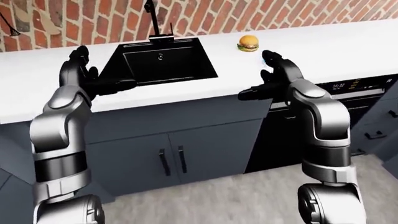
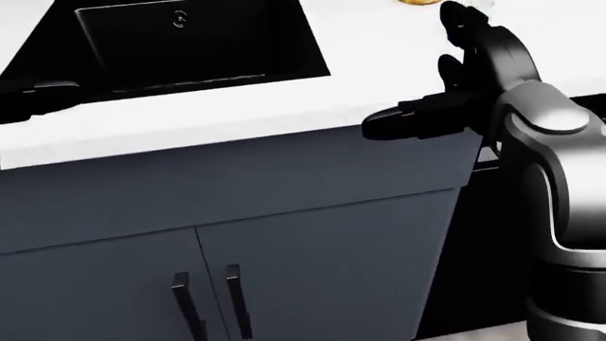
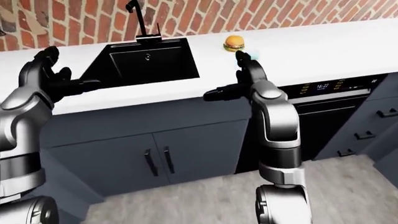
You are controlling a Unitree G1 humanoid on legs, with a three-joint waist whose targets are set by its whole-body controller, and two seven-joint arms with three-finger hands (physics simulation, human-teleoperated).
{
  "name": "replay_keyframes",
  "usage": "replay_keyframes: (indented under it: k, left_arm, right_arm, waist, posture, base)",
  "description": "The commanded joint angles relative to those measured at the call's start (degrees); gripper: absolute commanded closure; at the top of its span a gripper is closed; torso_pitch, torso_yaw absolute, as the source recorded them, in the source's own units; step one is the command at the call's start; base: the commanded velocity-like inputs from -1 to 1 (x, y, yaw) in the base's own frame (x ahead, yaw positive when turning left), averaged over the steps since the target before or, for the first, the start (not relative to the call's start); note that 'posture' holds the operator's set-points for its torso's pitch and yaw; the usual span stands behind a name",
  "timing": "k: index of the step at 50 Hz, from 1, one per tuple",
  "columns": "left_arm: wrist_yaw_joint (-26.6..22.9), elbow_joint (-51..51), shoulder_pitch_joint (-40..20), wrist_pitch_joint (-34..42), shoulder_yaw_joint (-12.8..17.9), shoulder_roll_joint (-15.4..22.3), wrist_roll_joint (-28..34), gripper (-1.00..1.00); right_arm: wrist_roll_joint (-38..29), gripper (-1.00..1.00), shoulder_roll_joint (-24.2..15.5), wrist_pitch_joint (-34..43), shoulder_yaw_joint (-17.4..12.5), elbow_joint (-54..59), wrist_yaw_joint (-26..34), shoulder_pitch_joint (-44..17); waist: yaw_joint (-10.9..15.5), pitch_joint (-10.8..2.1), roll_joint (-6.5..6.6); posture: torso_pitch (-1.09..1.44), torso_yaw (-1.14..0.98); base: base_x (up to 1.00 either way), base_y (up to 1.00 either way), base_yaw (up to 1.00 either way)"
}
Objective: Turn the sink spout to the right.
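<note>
While I am holding both hands open at counter edge, sink spout is standing upright at wall, above sink — left hand nearer, right hand farther.

One black sink sitting in white surface, upper middle of left-eye view. One spout rising above it against brick wall. One burger lying on surface, right of sink. Two hands showing: left hand at left, right hand at right. Two cabinet door handles hanging side by side, lower middle. One oven showing at right edge.
</note>
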Motion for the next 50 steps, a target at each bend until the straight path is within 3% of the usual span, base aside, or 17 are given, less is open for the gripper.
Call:
replay_keyframes:
  k: [1, 8, 11, 12, 13, 20, 24, 25, 26, 27, 32, 36, 39, 40, 42, 44, 50]
  left_arm:
    - [-0.1, -2.1, -2.9, -1.9, 0.0, 1.2, -0.8, -1.00]
    - [0.0, 0.3, -3.9, -2.8, 0.3, 2.9, -1.4, -1.00]
    - [0.1, 0.6, -3.9, -2.9, 0.4, 3.3, -1.7, -1.00]
    - [0.1, 0.9, -3.9, -3.1, 0.5, 3.5, -1.7, -1.00]
    - [0.1, 1.1, -3.8, -3.2, 0.5, 3.5, -1.8, -1.00]
    - [0.2, 2.0, -4.1, -3.4, 0.7, 4.3, -2.4, -1.00]
    - [0.4, 3.4, -4.4, -4.1, 0.9, 4.9, -2.6, -1.00]
    - [0.5, 3.5, -4.4, -4.1, 0.9, 5.0, -2.7, -1.00]
    - [0.5, 3.6, -4.4, -4.2, 0.9, 5.1, -2.7, -1.00]
    - [0.5, 3.7, -4.4, -4.1, 1.0, 5.3, -2.8, -1.00]
    - [0.6, 4.0, -4.5, -4.0, 1.6, 6.2, -3.6, -1.00]
    - [0.7, 4.3, -4.4, -4.0, 1.8, 6.7, -4.0, -1.00]
    - [0.7, 4.8, -4.6, -4.0, 2.1, 7.4, -4.4, -1.00]
    - [0.7, 4.6, -4.5, -3.8, 2.2, 7.6, -4.6, -1.00]
    - [0.8, 4.8, -4.5, -3.9, 2.3, 7.9, -4.9, -1.00]
    - [0.9, 5.0, -4.3, -4.1, 2.3, 8.0, -5.0, -1.00]
    - [1.0, 5.1, -4.4, -3.8, 2.8, 9.1, -5.7, -1.00]
  right_arm:
    - [-0.5, -1.00, -1.4, -2.2, -1.7, -2.3, -0.4, -2.4]
    - [-0.4, -1.00, -1.8, -1.6, -1.8, -2.6, -0.3, -2.8]
    - [-0.4, -1.00, -1.7, -1.6, -1.7, -2.5, -0.3, -2.9]
    - [-0.5, -1.00, -1.7, -1.6, -1.7, -2.3, -0.3, -3.0]
    - [-0.5, -1.00, -1.7, -1.5, -1.7, -2.4, -0.3, -3.1]
    - [-0.5, -1.00, -1.7, -1.7, -1.7, -2.2, -0.2, -3.0]
    - [-0.3, -1.00, -1.7, -2.1, -1.8, -2.6, -0.1, -2.6]
    - [-0.1, -1.00, -1.6, -2.0, -1.8, -2.8, 0.0, -2.6]
    - [-0.2, -1.00, -1.6, -2.2, -1.7, -2.7, 0.1, -2.7]
    - [-0.2, -1.00, -1.6, -2.4, -1.6, -2.6, 0.1, -2.6]
    - [-0.5, -1.00, -1.5, -2.8, -1.6, -1.8, 0.0, -2.4]
    - [-0.5, -1.00, -1.5, -2.3, -1.5, -2.4, 0.0, -2.4]
    - [-0.5, -1.00, -1.5, -2.4, -1.6, -2.3, 0.1, -2.4]
    - [-0.5, -1.00, -1.4, -2.4, -1.6, -2.4, 0.1, -2.3]
    - [-0.6, -1.00, -1.4, -2.6, -1.6, -2.3, 0.0, -2.1]
    - [-0.5, -1.00, -1.4, -2.4, -1.7, -2.7, 0.0, -2.0]
    - [-0.4, -1.00, -1.3, -2.5, -1.6, -2.6, 0.0, -2.0]
  waist:
    - [-0.5, -2.03, 0.04]
    - [0.6, -1.68, -4.03]
    - [1.1, -3.29, -7.34]
    - [0.4, -2.08, -6.53]
    - [0.6, -1.41, -7.57]
    - [-0.6, -1.28, -4.25]
    - [-1.5, -1.46, -0.01]
    - [-1.8, -2.91, 1.14]
    - [-1.9, -1.61, -0.04]
    - [-1.9, -1.04, 0.60]
    - [-1.6, -0.34, -0.99]
    - [-0.6, -1.68, -3.39]
    - [0.1, -3.02, -7.31]
    - [-0.2, -2.44, -4.74]
    - [-0.3, -2.14, -6.36]
    - [-0.6, -2.69, -5.77]
    - [-0.8, -1.59, -1.68]
  posture:
    - [0.00, 0.00]
    - [0.00, 0.00]
    - [0.00, 0.00]
    - [0.00, 0.00]
    - [0.00, 0.00]
    - [0.00, 0.00]
    - [0.00, 0.00]
    - [0.00, 0.00]
    - [0.00, 0.00]
    - [0.00, 0.00]
    - [0.00, 0.00]
    - [0.00, 0.00]
    - [0.00, 0.00]
    - [0.00, 0.00]
    - [0.00, 0.00]
    - [0.00, 0.00]
    - [0.00, 0.00]
  base:
    - [0.31, 0.00, 0.00]
    - [0.31, 0.00, 0.00]
    - [0.31, 0.00, 0.00]
    - [0.31, 0.00, 0.00]
    - [0.30, 0.00, 0.00]
    - [0.31, 0.00, 0.00]
    - [0.24, 0.00, 0.00]
    - [0.00, 0.00, 0.00]
    - [0.00, 0.00, 0.00]
    - [0.00, 0.00, 0.00]
    - [0.01, 0.00, 0.00]
    - [0.12, 0.00, 0.00]
    - [0.14, 0.00, 0.00]
    - [0.16, 0.00, 0.00]
    - [0.15, 0.00, 0.00]
    - [0.15, 0.00, 0.00]
    - [0.15, 0.00, 0.00]
